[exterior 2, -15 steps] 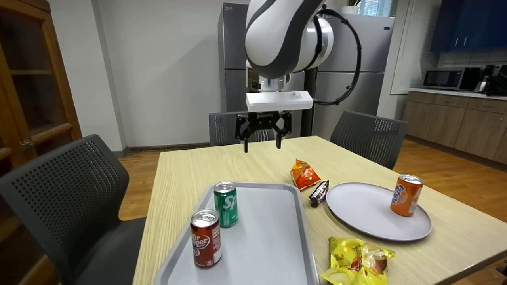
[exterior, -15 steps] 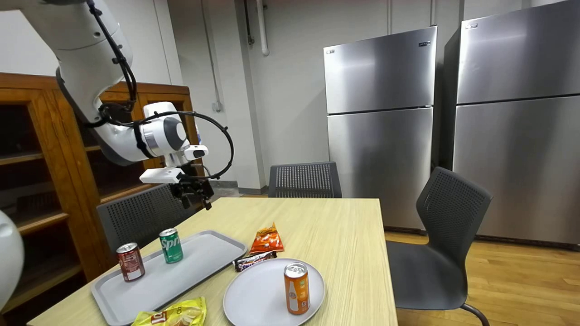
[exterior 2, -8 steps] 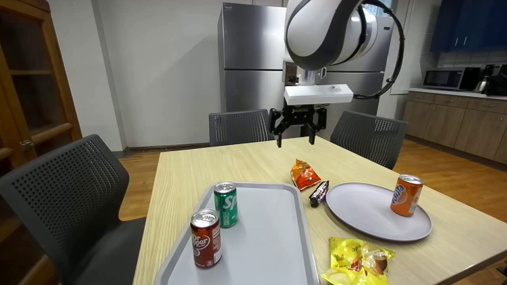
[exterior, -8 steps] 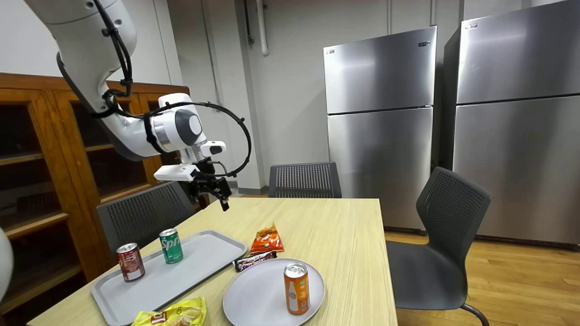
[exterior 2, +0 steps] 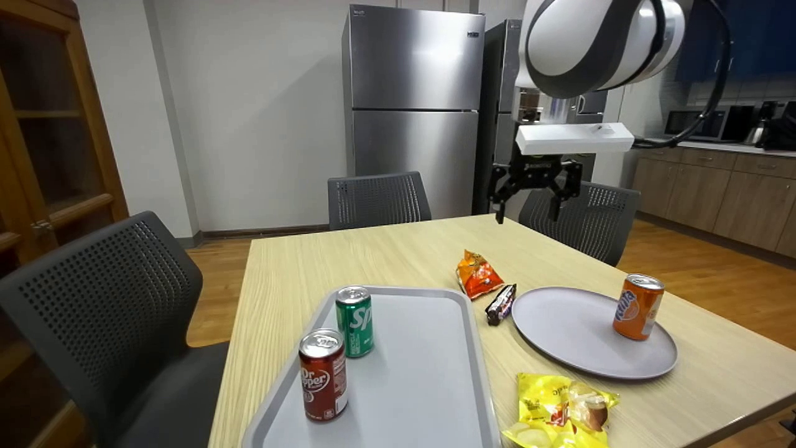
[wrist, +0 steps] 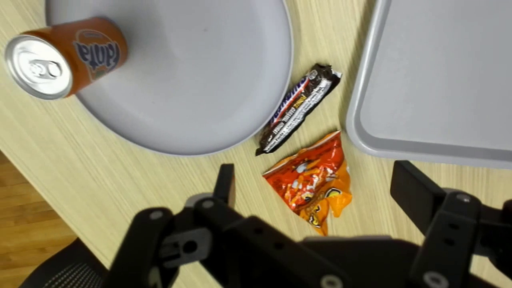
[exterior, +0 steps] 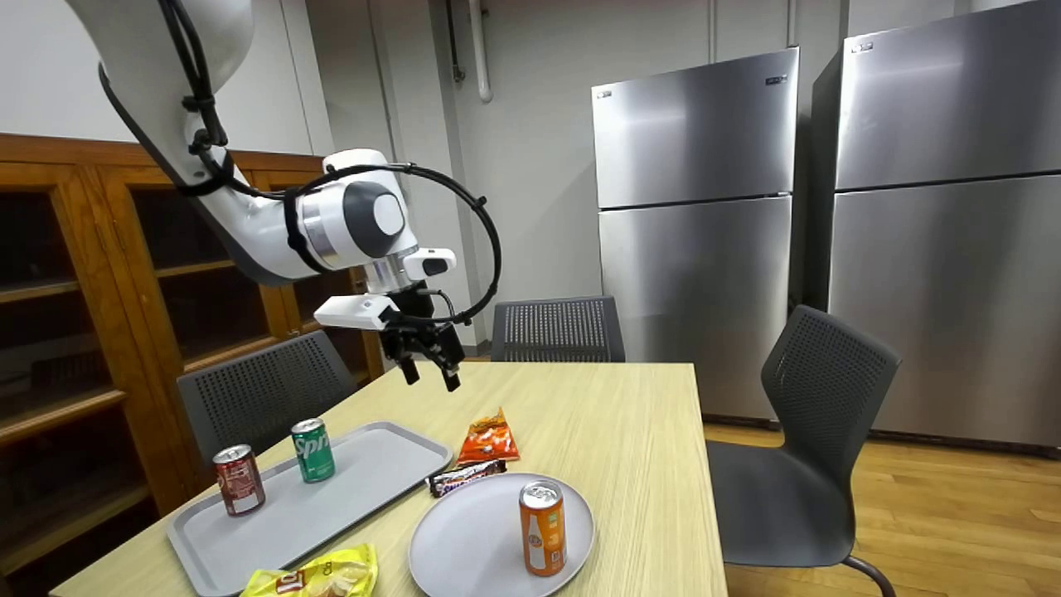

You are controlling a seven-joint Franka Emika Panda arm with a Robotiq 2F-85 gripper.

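Observation:
My gripper stands open above the table, its fingers wide apart and nothing between them. Below it, in the wrist view, an orange-red snack bag lies flat on the wood, seen through the gap. A dark Snickers bar rests beside the rim of a round grey plate, on which an orange Fanta can stands upright. The corner of a grey tray is at the right. In both exterior views the gripper hangs well above the tabletop, touching nothing, beyond the snack bag.
On the tray stand a green Sprite can and a dark red Dr Pepper can. A yellow chip bag lies between tray and plate. Grey chairs surround the table; a wooden cabinet and refrigerators stand behind.
The arm and gripper have moved steadily rightward in both exterior views, over the table's far part. The jaws have stayed open, and the cans, bags, bar, plate and tray have not moved.

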